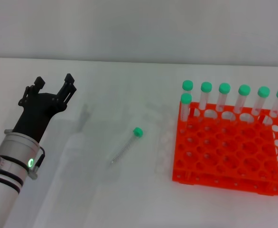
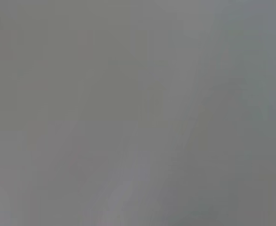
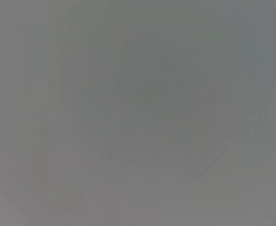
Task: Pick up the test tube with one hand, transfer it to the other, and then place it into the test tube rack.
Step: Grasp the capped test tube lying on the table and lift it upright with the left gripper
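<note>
A clear test tube [image 1: 126, 147] with a green cap lies flat on the white table, cap toward the far right and tip toward me. My left gripper [image 1: 53, 84] is open and empty, held above the table well to the left of the tube. The orange test tube rack [image 1: 229, 147] stands at the right. Several green-capped tubes [image 1: 223, 97] stand upright in its far row. The right gripper is out of view. Both wrist views show only plain grey.
The white table [image 1: 106, 199] runs to a pale back wall. The rack's near rows of holes hold nothing.
</note>
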Controlling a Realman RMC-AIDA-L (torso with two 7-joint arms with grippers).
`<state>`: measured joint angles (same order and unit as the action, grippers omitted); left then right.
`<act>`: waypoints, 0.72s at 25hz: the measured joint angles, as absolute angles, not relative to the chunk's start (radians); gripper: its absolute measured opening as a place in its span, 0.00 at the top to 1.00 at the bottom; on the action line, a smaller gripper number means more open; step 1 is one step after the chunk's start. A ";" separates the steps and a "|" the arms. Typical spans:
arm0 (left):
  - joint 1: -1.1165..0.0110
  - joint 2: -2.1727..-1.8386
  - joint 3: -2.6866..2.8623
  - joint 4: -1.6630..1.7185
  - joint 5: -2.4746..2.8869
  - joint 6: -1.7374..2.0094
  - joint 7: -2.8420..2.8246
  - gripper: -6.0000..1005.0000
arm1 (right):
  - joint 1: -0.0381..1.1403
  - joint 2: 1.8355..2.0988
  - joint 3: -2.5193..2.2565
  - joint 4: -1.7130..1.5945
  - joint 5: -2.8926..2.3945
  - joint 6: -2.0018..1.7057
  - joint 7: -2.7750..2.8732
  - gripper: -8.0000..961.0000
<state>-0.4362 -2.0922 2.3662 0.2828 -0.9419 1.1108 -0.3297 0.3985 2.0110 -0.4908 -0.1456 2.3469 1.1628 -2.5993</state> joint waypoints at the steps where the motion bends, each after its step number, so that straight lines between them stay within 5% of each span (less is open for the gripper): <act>1: -0.435 -2.092 2.365 0.283 -0.944 1.111 -0.332 0.12 | 0.398 2.011 -0.491 -0.146 2.347 1.163 -2.599 0.09; 10: -0.464 -2.073 2.369 0.281 -0.885 1.097 -0.480 0.13 | 0.398 2.011 -0.491 -0.146 2.347 1.177 -2.598 0.10; 18: -0.545 -1.970 2.358 0.199 -0.647 1.113 -0.848 0.13 | 0.393 2.011 -0.491 -0.146 2.347 1.189 -2.598 0.10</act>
<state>-0.5449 -1.9702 2.3579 0.1990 -0.6474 1.1131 -0.8478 0.3932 2.0110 -0.4908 -0.1459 2.3470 1.1893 -2.5985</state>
